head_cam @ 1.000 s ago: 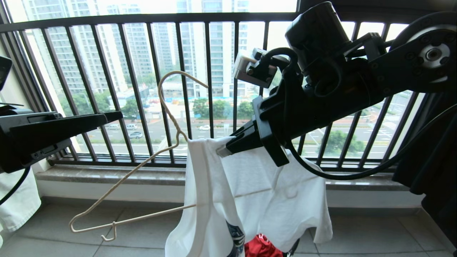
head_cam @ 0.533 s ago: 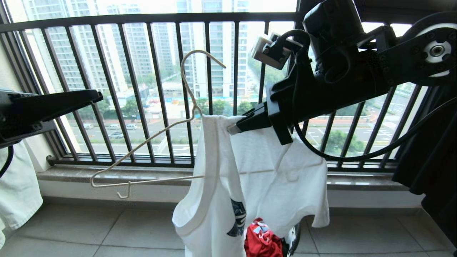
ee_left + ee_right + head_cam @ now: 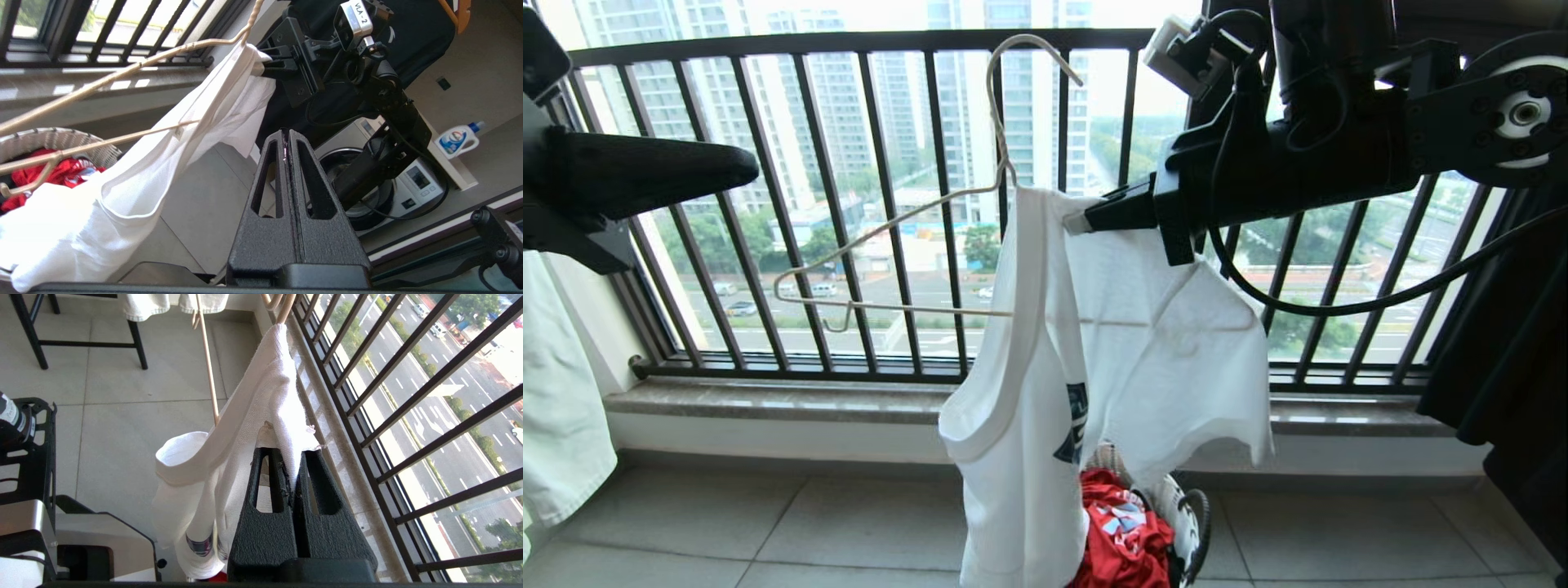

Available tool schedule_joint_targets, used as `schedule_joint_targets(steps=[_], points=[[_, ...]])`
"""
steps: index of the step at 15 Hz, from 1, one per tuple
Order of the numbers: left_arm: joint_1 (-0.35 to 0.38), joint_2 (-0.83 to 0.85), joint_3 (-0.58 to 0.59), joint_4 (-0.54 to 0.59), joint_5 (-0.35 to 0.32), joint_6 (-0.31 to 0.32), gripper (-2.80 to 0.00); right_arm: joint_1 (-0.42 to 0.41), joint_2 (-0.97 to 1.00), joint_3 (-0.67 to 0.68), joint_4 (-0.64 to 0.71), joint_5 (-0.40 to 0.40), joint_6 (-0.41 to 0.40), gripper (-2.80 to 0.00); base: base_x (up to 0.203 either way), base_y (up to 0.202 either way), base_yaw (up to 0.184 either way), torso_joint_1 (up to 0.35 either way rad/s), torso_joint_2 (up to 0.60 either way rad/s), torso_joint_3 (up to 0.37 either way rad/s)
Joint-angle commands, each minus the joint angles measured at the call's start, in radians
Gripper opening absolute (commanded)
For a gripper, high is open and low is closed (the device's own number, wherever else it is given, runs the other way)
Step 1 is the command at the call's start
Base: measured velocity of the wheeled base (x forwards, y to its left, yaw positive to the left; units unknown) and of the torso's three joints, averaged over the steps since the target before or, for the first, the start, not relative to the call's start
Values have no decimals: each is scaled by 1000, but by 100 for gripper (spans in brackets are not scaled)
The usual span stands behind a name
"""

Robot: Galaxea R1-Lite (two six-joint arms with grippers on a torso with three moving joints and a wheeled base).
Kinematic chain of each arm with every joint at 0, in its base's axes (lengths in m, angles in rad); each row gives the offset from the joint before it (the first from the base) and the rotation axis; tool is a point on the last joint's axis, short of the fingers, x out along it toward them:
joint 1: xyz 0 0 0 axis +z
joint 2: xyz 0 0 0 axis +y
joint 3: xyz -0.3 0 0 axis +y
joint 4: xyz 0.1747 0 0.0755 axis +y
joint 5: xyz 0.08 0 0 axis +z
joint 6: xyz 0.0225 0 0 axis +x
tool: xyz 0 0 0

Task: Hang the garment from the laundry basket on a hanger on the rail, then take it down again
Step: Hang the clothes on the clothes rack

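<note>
The garment [image 3: 1160,343], a white T-shirt with a blue chest logo, hangs in front of the window bars. It is half threaded on the cream wire hanger [image 3: 890,229]. One hanger arm sticks out bare to the left, and the hook points up. My right gripper [image 3: 1078,222] is shut on the shirt's shoulder fabric [image 3: 269,396], next to the hanger's neck. Further left my left gripper [image 3: 747,167] is shut and empty, clear of the hanger; its tips [image 3: 288,132] are pressed together. The laundry basket [image 3: 1188,523] stands on the floor below. The rail is out of view.
A red garment [image 3: 1123,531] lies in the basket. Black window bars [image 3: 849,204] and a stone sill [image 3: 768,400] run behind the shirt. A black shirt [image 3: 1503,367] hangs at the right, a white cloth [image 3: 556,425] at the left. A washing machine [image 3: 408,179] and detergent bottle [image 3: 455,141] stand behind.
My right gripper has lifted the garment and hanger up and to the right, and the hanger's bare arm now slopes down less steeply. My left gripper has shut and risen.
</note>
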Motion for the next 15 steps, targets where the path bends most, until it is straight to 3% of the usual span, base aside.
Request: schedule_joint_targets(steps=[1, 3, 6, 8, 11, 12, 14, 15], points=[[-53, 57, -50, 108, 61, -2, -280, -17, 1, 1, -15, 3, 43, -280, 0, 0, 0, 0, 0, 0], [-175, 74, -46, 127, 243, 28, -280, -21, 0, 6, -53, 1, 95, -280, 0, 0, 0, 0, 0, 0], [-347, 89, -71, 339, 555, 237, -280, -31, -1, 6, -99, -41, 132, -280, 0, 0, 0, 0, 0, 0], [-452, 102, -96, 430, 727, 299, -280, -33, 3, 6, -139, -54, 156, -280, 0, 0, 0, 0, 0, 0], [-566, 139, -94, 454, 987, 342, -280, -33, 5, 5, -168, -77, 156, -280, 0, 0, 0, 0, 0, 0], [-595, 155, -94, 455, 1033, 344, -280, -33, 6, 5, -170, -77, 156, -280, 0, 0, 0, 0, 0, 0], [-606, 175, -94, 455, 1046, 342, -280, -33, 8, 2, -170, -79, 155, -280, 0, 0, 0, 0, 0, 0], [-606, 189, -94, 455, 1056, 340, 0, -33, 8, 3, -170, -79, 155, -280, 0, 0, 0, 0, 0, 0]])
